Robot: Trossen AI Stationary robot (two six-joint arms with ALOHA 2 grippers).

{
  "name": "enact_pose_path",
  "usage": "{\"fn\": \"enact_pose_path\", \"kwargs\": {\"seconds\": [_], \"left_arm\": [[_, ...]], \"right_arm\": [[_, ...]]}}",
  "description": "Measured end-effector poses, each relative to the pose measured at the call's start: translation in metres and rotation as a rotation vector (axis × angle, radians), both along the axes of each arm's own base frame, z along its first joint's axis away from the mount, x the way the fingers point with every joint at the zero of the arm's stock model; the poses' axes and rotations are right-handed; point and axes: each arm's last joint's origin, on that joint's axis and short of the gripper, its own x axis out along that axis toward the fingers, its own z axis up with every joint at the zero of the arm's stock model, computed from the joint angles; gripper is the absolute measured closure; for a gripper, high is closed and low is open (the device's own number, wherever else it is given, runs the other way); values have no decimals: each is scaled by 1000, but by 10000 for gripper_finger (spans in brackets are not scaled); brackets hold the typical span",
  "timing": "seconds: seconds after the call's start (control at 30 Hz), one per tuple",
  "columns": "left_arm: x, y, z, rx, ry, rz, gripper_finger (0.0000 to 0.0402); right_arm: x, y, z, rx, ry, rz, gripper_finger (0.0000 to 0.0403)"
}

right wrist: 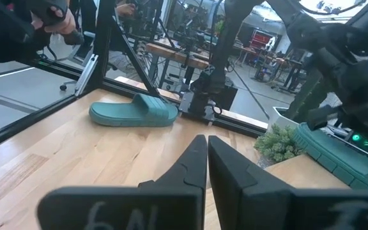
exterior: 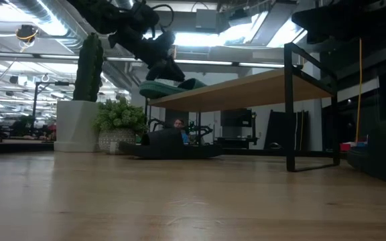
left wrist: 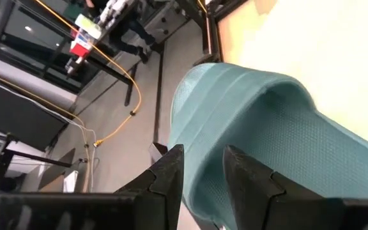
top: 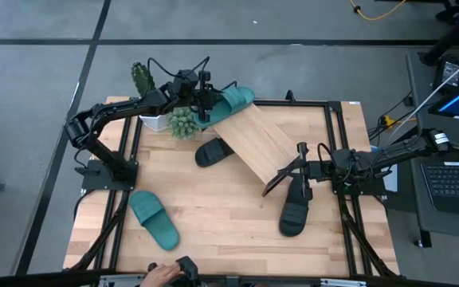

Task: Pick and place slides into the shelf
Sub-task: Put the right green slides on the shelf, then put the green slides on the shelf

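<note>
High view, shelf: the light-wood shelf (top: 253, 142) is seen standing diagonally on the table (top: 213, 223), running from near the far edge toward the right side.
Left gripper: the left gripper (top: 206, 100) is held over the far end of the shelf, close to the table's far edge, and is pinched on the rim of a teal slide (top: 231, 104); in the left wrist view one dark finger (left wrist: 168, 176) is seen outside the rim and the other inside it.
Held teal slide: its heel part is rested on the far end of the shelf board, with its other end reaching past the table's far edge; in the low view it (exterior: 169, 87) is seen lying on the board's far end.
Second teal slide: it (top: 154, 218) is found flat on the table near the left front corner, well apart from the shelf.
Black slide, middle: it (top: 213, 151) is seen on the table just beside the shelf's left long edge, partly under it.
Black slide, right: it (top: 295, 209) is laid on the table near the right edge, in front of the shelf's near end.
Right gripper: the right gripper (top: 303, 163) is held by the shelf's near end, above the right black slide, with its fingers pressed together and nothing between them.
Plants: a cactus in a white pot (top: 143, 80) and a small leafy plant (top: 183, 123) are seen at the far left corner.
Person: a hand (top: 159, 273) is seen at the front edge.
</note>
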Motion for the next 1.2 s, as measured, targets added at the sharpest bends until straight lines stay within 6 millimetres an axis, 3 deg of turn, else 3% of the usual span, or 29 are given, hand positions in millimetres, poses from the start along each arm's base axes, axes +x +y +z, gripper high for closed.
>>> {"fn": "enact_pose_path", "kwargs": {"seconds": [0.3,0.6,0.87,1.2], "left_arm": [[-8,-7,8,-30,11,7,299],[-18,-34,43,12,-95,29,299],[-30,-79,70,-119,-199,-5,299],[-42,-138,76,-301,-153,-84,299]], "right_arm": [[0,0,0,1,4,0,384],[0,0,-1,-3,11,0,384],[0,0,-4,-6,38,0,384],[0,0,-5,-9,50,0,384]]}}
